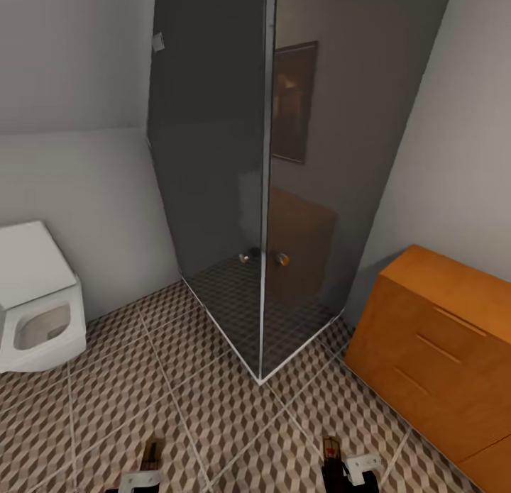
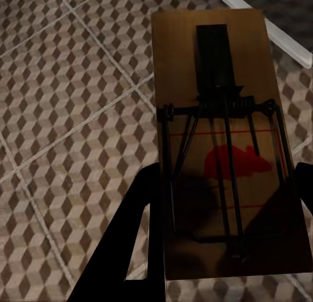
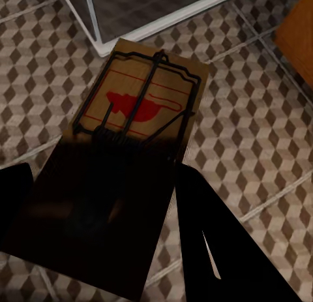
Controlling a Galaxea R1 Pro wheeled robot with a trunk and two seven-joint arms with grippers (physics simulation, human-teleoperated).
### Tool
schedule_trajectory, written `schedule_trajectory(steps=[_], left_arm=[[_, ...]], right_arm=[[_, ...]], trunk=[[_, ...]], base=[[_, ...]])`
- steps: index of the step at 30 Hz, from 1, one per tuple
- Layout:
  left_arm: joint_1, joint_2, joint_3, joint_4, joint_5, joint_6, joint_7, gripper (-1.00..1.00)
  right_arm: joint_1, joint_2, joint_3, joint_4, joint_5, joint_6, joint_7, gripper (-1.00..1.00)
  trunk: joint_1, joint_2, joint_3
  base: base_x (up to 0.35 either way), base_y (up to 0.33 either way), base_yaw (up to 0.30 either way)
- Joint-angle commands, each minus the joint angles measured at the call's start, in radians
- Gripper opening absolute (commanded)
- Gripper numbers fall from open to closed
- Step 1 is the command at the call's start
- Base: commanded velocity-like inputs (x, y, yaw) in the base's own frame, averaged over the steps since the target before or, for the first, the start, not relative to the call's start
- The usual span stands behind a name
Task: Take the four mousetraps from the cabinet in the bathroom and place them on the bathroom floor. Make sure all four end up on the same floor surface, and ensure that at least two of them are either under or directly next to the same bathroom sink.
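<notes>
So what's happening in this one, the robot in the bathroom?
The robot faces a dark glass shower enclosure, a white toilet to the left, the orange-brown wooden cabinet to the right. Each gripper carries a tan wooden mousetrap with a red mouse mark above the cube-patterned bathroom floor: the left gripper holds one mousetrap, the right gripper another mousetrap. Neither has been set down yet.

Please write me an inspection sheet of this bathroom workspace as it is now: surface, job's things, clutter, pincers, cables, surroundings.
Surface: cube-patterned brown and beige floor tiles, pale grout.
Job's things: one tan wooden mousetrap with red mouse mark in the left pincer; a second mousetrap in the right pincer; orange-brown wooden chest of drawers, drawers closed.
Clutter: nothing seen.
Pincers: both shut on traps.
Cables: nothing seen.
Surroundings: dark glass shower enclosure, white toilet, grey walls.
</notes>
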Motion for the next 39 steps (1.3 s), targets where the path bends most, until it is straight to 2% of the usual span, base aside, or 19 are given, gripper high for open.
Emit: schedule_trajectory(steps=[1, 39], left_arm=[[-0.001, -0.001, -0.006, 0.002, -0.008, -0.002, 0.011, -1.0], [-0.001, -0.001, -0.006, 0.002, -0.008, -0.002, 0.011, -1.0]], right_arm=[[-0.001, -0.001, 0.005, 0.0, -0.002, -0.003, -0.006, -1.0], [-0.001, 0.0, 0.007, 0.004, -0.002, -0.003, -0.006, -1.0]], trunk=[[0.001, -0.002, -0.002], [0.001, -0.002, -0.002]], base=[[0.0, 0.0, 0.251], [0.0, 0.0, 0.251]])
